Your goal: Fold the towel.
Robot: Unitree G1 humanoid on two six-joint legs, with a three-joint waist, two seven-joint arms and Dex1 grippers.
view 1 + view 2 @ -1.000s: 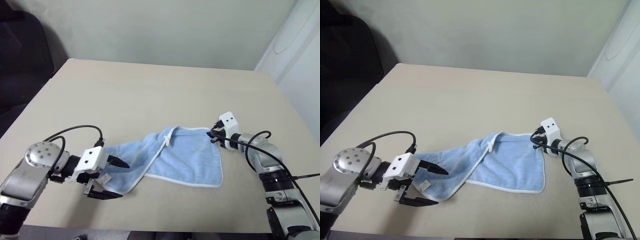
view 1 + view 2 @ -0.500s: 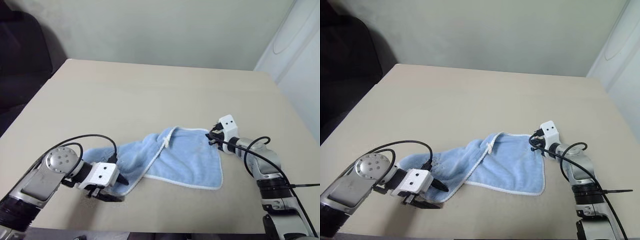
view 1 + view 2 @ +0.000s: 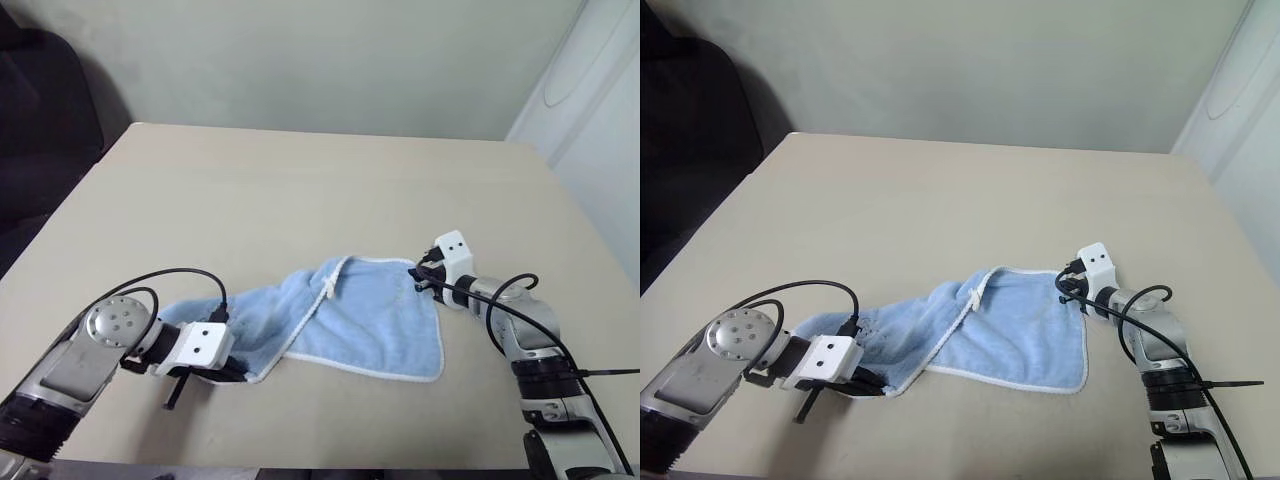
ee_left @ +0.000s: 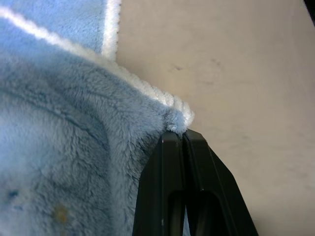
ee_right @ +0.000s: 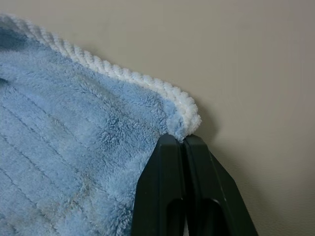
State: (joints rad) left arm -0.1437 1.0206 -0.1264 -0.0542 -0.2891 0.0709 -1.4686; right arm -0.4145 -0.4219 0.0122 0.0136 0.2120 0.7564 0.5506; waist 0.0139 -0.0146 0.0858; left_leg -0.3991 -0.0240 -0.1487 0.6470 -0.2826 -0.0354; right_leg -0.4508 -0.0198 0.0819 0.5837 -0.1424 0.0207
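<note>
**Left wrist view: both grippers clamped on towel corners**

Left wrist view shows the left gripper [image 4: 183,135] with its two black fingers [image 4: 165,187] pressed together on a corner of the towel [image 4: 64,147], right where the white edging [image 4: 147,91] turns. Whatever cloth sits between the fingers is hidden by them. Two faint specks, one dark and one yellowish, show on the pile low in this view, too blurred to identify.

Right wrist view shows the same thing at the other end: the right gripper [image 5: 183,138] is clamped on a towel corner, its fingers meeting just under the white edging [image 5: 162,91].

From the head camera, the towel [image 3: 370,315] lies on the beige counter [image 3: 300,190], near the front edge and stretched between the two arms. Its right part lies flat; its left part is bunched and twisted toward the left gripper [image 3: 238,372], whose fingertips are mostly covered by its white housing and the cloth. A small white tag [image 3: 329,283] sticks up along the upper edge. The right gripper [image 3: 418,281] sits at the far right corner, its tips too small to make out here.
</note>
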